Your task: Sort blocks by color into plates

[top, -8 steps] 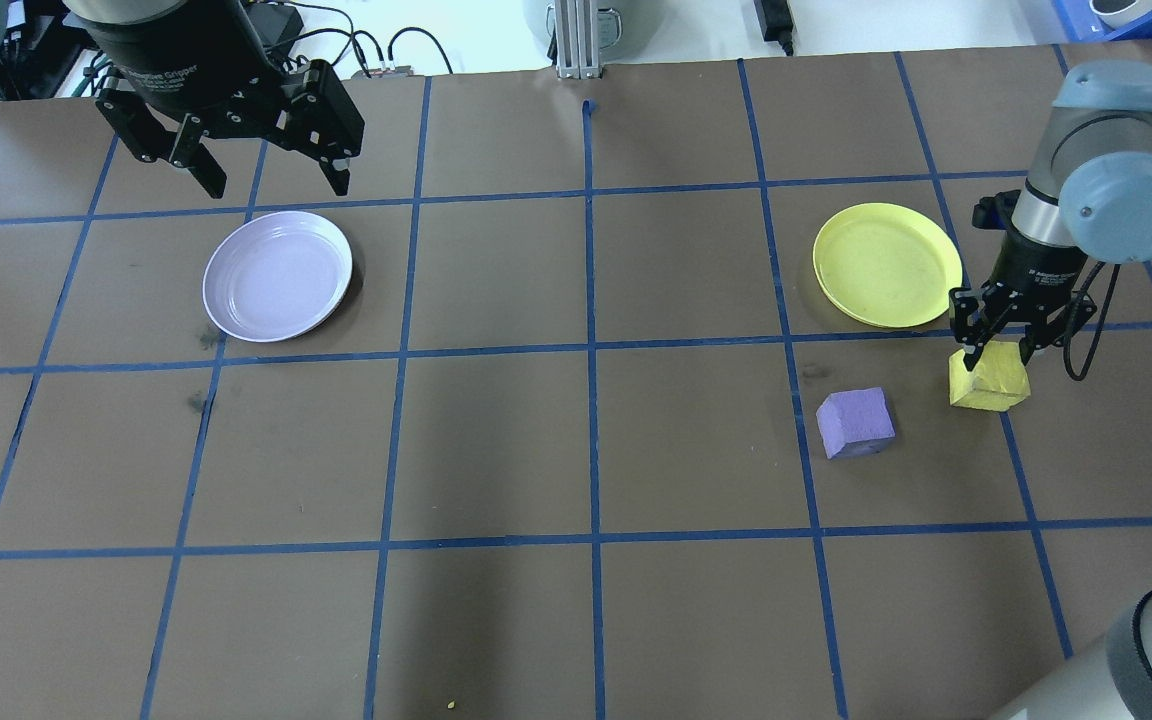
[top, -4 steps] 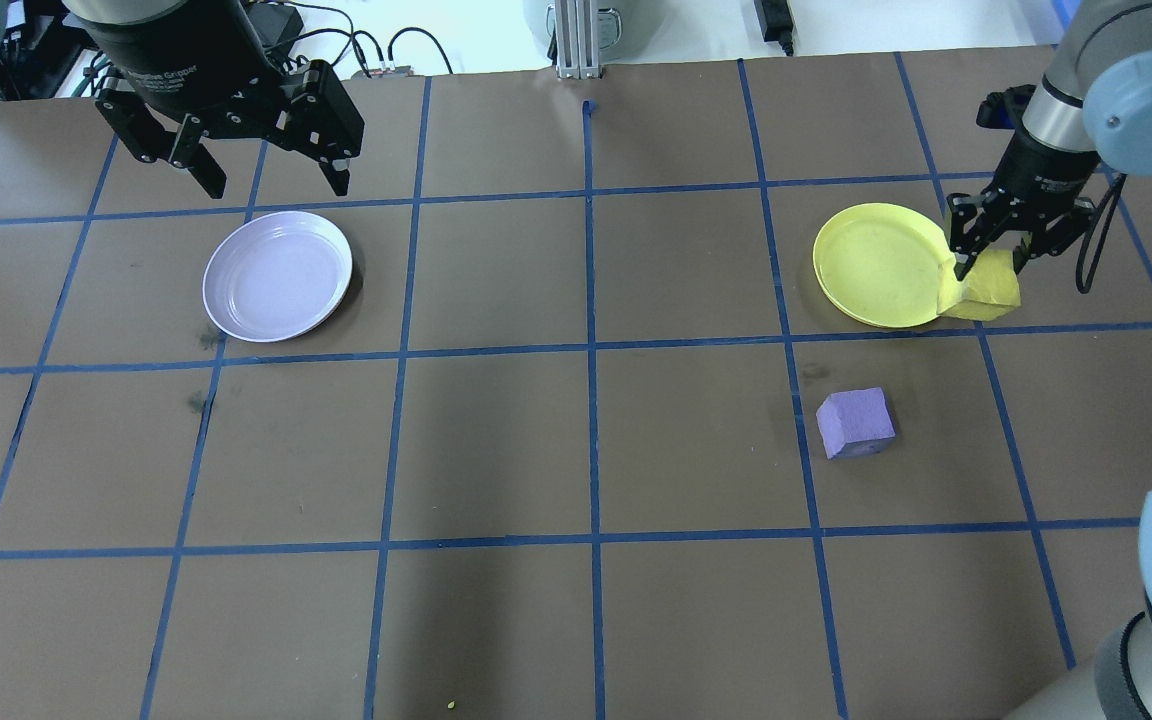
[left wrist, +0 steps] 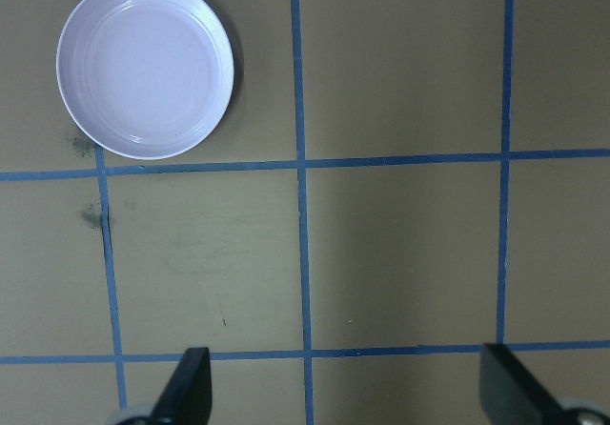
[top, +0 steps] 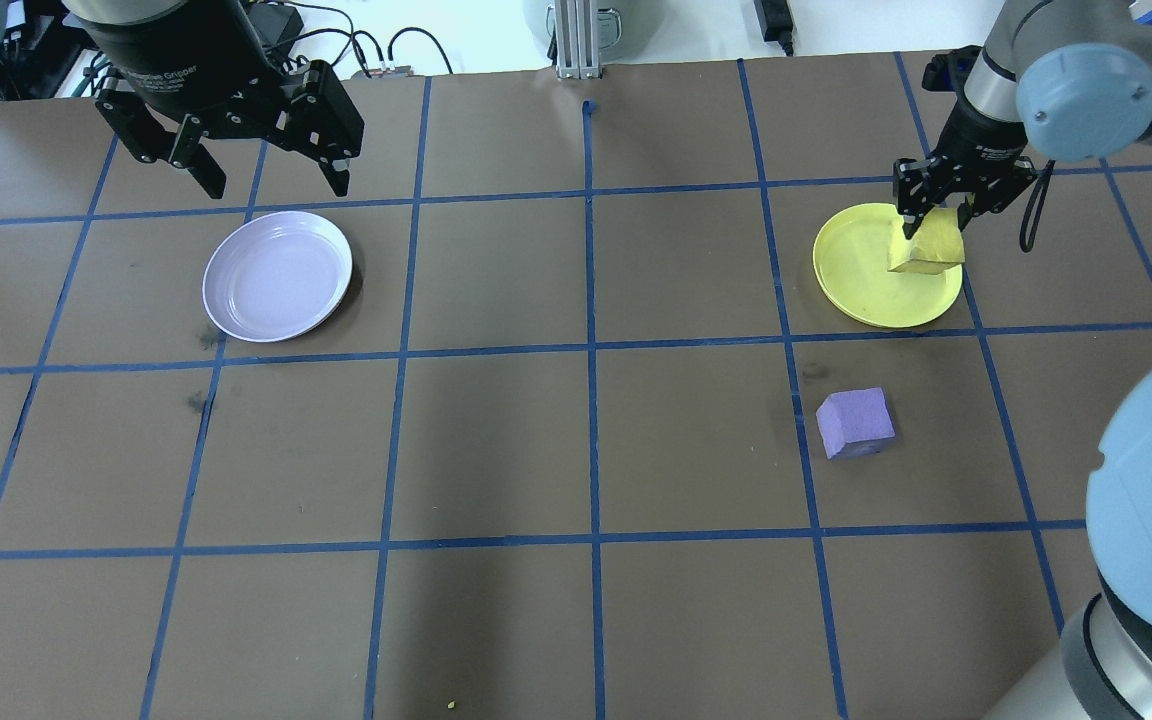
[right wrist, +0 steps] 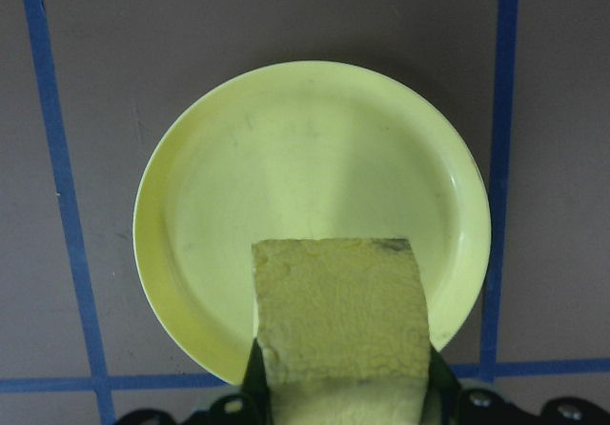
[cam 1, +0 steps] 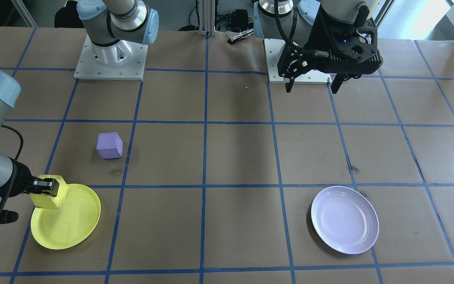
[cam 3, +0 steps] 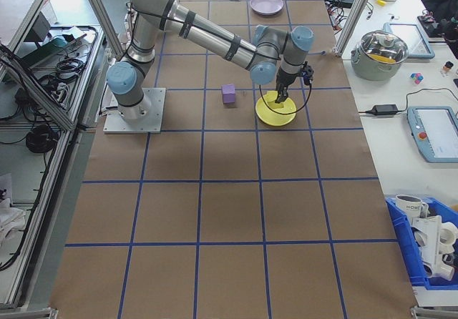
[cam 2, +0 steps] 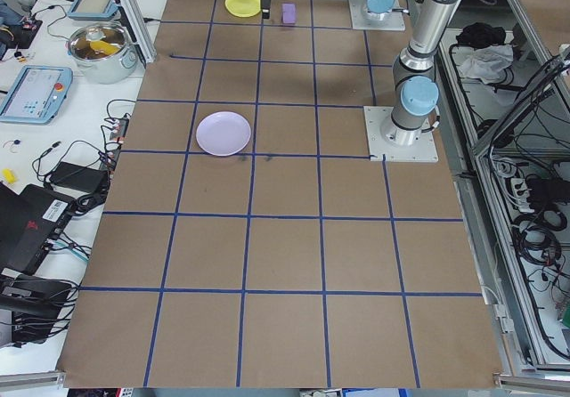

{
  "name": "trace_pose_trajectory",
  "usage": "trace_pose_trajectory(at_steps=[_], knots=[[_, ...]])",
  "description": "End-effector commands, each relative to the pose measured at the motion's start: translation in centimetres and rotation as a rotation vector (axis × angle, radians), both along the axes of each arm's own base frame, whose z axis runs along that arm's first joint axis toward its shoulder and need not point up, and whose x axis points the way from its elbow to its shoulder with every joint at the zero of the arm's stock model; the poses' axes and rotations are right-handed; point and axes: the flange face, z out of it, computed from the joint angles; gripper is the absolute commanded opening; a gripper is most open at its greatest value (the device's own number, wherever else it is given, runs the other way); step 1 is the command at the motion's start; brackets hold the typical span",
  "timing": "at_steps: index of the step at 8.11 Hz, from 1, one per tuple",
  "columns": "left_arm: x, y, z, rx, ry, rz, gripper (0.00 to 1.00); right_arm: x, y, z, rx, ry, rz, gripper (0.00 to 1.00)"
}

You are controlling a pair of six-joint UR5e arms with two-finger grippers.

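Note:
My right gripper (top: 932, 212) is shut on the yellow block (top: 926, 250) (cam 1: 49, 194) (right wrist: 338, 325) and holds it above the right part of the yellow plate (top: 861, 270) (cam 1: 69, 227) (right wrist: 286, 177). On the table nearer the robot lies the purple block (top: 856, 422) (cam 1: 109, 145), clear of both plates. The lavender plate (top: 278, 275) (cam 1: 345, 219) (left wrist: 145, 65) sits on the left side with nothing in it. My left gripper (top: 266, 185) (cam 1: 313, 83) hangs open just beyond that plate, its fingers (left wrist: 186, 387) spread wide with nothing between them.
Blue tape lines divide the brown table (top: 576, 450) into squares. Both arm bases (cam 1: 110, 59) stand at the robot's edge. A pot (cam 3: 383, 51) and tablets lie on the side bench beyond the table. Cables run along the far edge.
The right gripper lifted the yellow block from beside the purple block and carried it away from the robot, from off the plate's edge to over the yellow plate. The left arm stayed put.

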Motion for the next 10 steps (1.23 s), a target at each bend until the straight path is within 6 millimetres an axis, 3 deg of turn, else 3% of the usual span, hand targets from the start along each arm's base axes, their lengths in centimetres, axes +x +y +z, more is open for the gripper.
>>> trace_pose_trajectory(at_steps=[1, 2, 4, 6, 7, 8, 10], knots=[[0.0, 0.0, 0.0, 0.001, 0.000, -0.001, 1.00, 0.2, -1.5, -4.7, 0.008, -0.031, 0.024, 0.46], [0.0, 0.0, 0.0, -0.001, 0.000, 0.001, 1.00, 0.4, -1.1, -4.7, 0.014, -0.033, 0.029, 0.99], [0.0, 0.0, 0.0, 0.001, 0.000, 0.001, 1.00, 0.6, -0.3, -3.6, 0.052, -0.039, 0.029, 1.00], [0.0, 0.1, 0.1, -0.001, 0.000, -0.001, 1.00, 1.4, 2.6, 1.2, 0.112, -0.055, 0.026, 1.00], [0.0, 0.0, 0.0, 0.001, 0.002, 0.001, 1.00, 2.2, 4.5, 2.6, 0.170, -0.070, 0.030, 1.00], [0.0, 0.0, 0.1, -0.002, 0.002, 0.001, 1.00, 3.6, 6.1, 1.8, 0.235, -0.084, 0.048, 1.00], [0.0, 0.2, 0.3, -0.005, 0.000, -0.001, 1.00, 7.6, 8.8, -1.7, 0.319, -0.093, 0.092, 1.00]])
